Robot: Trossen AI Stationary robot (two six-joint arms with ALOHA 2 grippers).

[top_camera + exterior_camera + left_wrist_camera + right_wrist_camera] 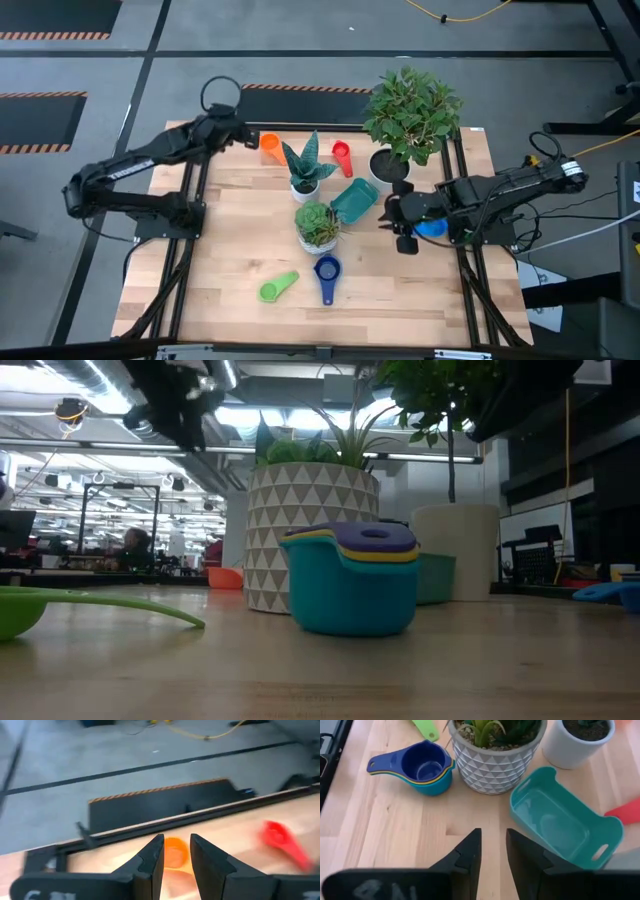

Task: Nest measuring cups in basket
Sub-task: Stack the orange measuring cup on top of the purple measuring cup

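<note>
The teal basket [354,201] [560,822] sits open side up between the plant pots. A dark blue cup nested on a yellow and a light blue one [327,270] [422,767] [352,585] rests near the table's near edge, with the green cup [278,288] beside it. The orange cup [269,146] [174,854] and red cup [342,157] [282,840] lie at the far side. Another light blue cup [432,228] lies under the right arm. My left gripper [246,138] [176,851] hovers, open narrowly, by the orange cup. My right gripper [393,214] [493,847] is open narrowly and empty, right of the basket.
A spiky plant in a white pot [305,172], a succulent in a patterned pot [317,226] [495,755] and a tall leafy plant [412,115] stand around the basket. Bare wood [225,235] lies at the table's left and near parts.
</note>
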